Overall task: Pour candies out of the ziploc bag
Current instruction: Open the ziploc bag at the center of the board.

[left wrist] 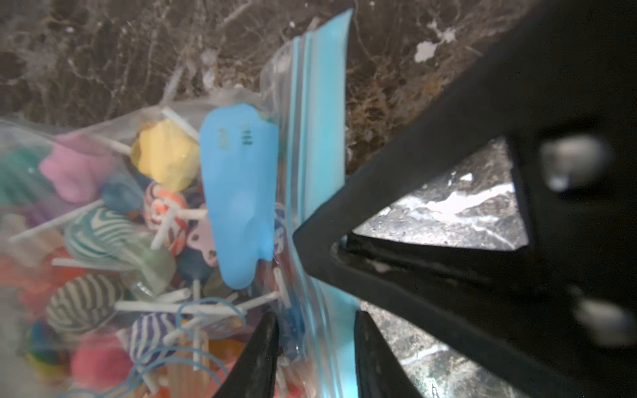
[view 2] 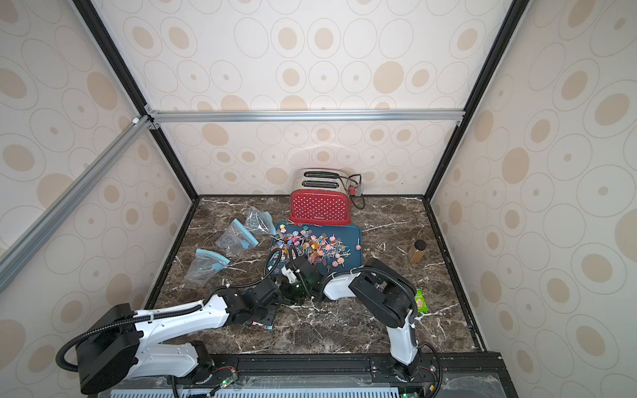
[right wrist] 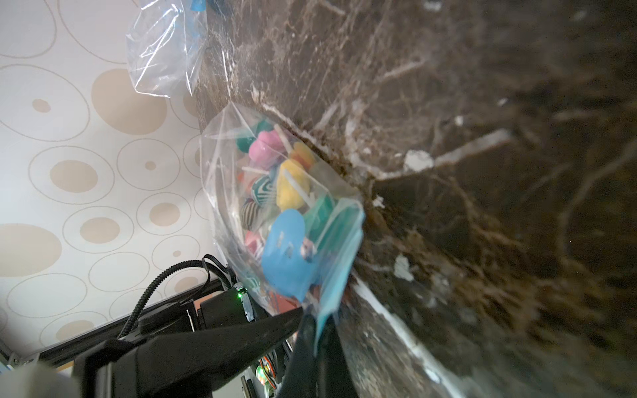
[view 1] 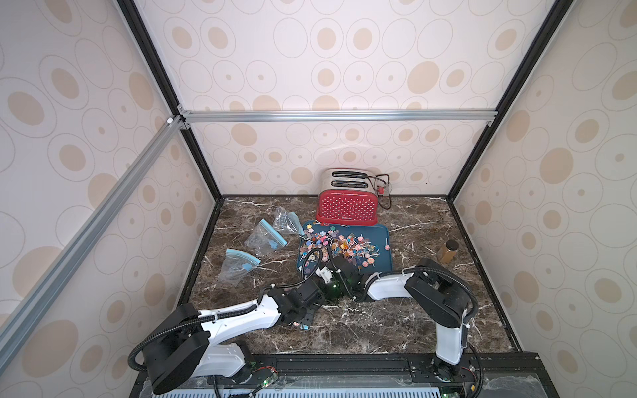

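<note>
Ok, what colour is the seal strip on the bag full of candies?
Light blue; the seal strip of the bag shows best in the left wrist view.

Rear: being blocked by toaster (view 1: pixel 346 206) and tray (view 1: pixel 381 231).
Left: being cluttered by three loose bags (view 1: pixel 265 237).
Middle: being filled by the ziploc bag (right wrist: pixel 275 206).
Front bench (view 1: pixel 362 330): being left open.

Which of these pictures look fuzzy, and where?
Both top views are crisp, though the walls lean outward; in the left wrist view the blue tab is sharp while candies toward the frame's edge blur; in the right wrist view the bag is clear, the marble table smeared.
</note>
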{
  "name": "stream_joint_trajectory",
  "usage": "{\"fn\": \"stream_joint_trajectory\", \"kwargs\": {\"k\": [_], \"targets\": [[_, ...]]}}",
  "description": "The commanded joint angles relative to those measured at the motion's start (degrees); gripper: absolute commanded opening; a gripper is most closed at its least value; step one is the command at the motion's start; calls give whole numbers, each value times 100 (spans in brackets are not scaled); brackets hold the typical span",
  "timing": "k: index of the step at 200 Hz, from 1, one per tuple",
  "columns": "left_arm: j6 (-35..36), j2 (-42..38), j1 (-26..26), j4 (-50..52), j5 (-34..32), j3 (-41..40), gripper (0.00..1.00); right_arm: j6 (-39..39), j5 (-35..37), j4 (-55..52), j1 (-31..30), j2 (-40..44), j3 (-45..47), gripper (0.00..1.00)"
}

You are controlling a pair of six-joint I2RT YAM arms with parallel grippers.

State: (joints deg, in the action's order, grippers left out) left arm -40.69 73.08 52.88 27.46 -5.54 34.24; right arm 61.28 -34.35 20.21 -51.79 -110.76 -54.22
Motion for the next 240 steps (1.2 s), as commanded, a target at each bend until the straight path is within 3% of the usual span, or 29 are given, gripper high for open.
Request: {"fn": "stream_joint_trajectory", "kwargs": {"k": [1, 89, 156, 199, 240], "targets": [[-91, -31, 64, -65, -114, 171, 35, 60, -46, 150, -35, 178, -17, 0], [-203, -236, 73, -329, 349, 136, 38, 60, -34, 159, -34, 178, -4, 0], [-249, 173, 84, -337, 204, 150, 38, 61, -46, 190, -35, 178, 21, 0], [-241, 121, 100, -56, -46, 204, 32, 42, -46, 194, -32, 178, 36, 0], [-227, -151, 99, 114, -149, 188, 17, 51, -59, 211, -34, 147, 37, 0]]}}
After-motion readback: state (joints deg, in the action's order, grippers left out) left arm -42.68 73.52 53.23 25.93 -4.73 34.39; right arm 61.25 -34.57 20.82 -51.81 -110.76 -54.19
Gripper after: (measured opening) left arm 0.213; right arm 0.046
